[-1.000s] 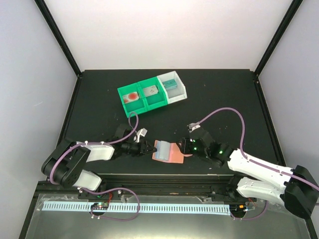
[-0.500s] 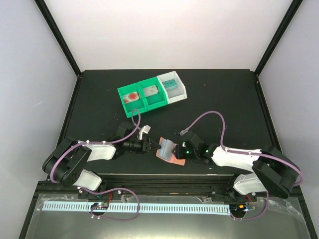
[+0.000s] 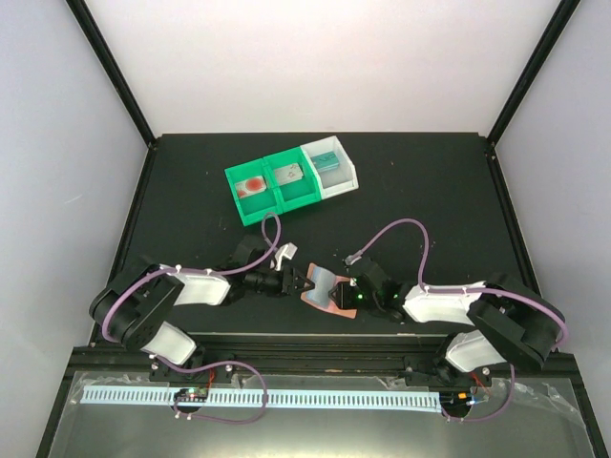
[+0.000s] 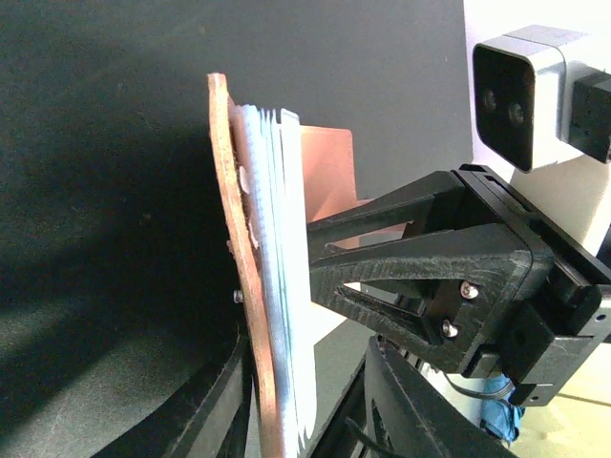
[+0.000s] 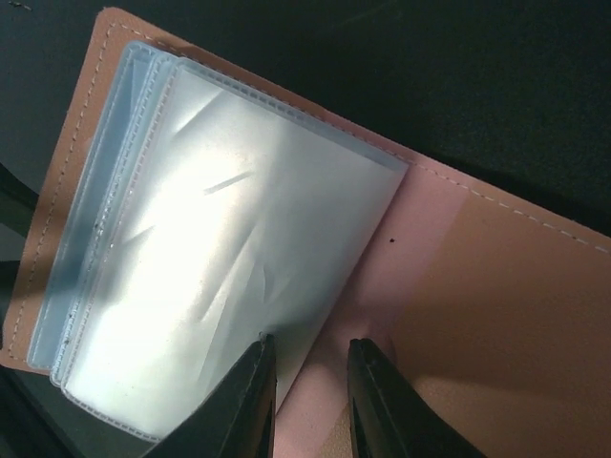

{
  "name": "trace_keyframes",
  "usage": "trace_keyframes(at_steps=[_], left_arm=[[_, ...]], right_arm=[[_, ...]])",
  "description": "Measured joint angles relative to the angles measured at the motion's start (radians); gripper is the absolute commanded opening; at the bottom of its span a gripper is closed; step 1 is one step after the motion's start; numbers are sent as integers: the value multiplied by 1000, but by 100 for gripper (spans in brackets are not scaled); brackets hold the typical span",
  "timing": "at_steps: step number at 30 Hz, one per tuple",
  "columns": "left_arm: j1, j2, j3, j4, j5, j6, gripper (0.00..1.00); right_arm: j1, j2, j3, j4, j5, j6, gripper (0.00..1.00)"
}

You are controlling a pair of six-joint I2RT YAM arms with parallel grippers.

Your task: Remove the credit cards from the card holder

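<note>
Reading off the top view first: what's the bench like? (Mo)

Matte black table (image 3: 191, 205), pale back wall (image 3: 315, 67), pale side walls (image 3: 57, 191), black frame posts (image 3: 110, 67) at the corners. At the back sit a green tray (image 3: 277, 203) and a white tray (image 3: 352, 177). They hold a red-marked card (image 3: 252, 185), a white card (image 3: 289, 175) and a teal card (image 3: 327, 161), one per compartment. The card holder (image 3: 326, 288) is near the front edge, between the left gripper (image 3: 299, 281) and the right gripper (image 3: 342, 294). (Jin)

Left wrist? (Mo)

Holder stands on edge, leather side facing the dark tabletop, pale blue pockets fanned. The left fingers (image 4: 215, 410) are parted around its lower edge, with leather against one and a gap to the other. Right gripper's tip touches the pocket side. (Jin)

Right wrist? (Mo)

Holder is open and fills the frame, black table behind it. Glare on the pockets hides their contents. The right fingers (image 5: 250, 396) are parted, at the pockets' edge over the pink lining. Can't tell if they pinch anything. (Jin)
</note>
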Motion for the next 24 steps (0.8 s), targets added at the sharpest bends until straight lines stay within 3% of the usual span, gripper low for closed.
trace_keyframes(at_steps=[4, 9, 18, 24], left_arm=[[-6, -2, 0, -10, -27, 9, 20], [-9, -32, 0, -39, -53, 23, 2], [-9, -168, -39, -129, -126, 27, 2], [-10, -280, -62, -195, -183, 17, 2]], right_arm=[[0, 3, -5, 14, 0, 0, 23], [2, 0, 3, 4, 0, -6, 35], [2, -65, 65, -97, -23, -14, 59], [21, -69, 90, -74, -70, 42, 62]])
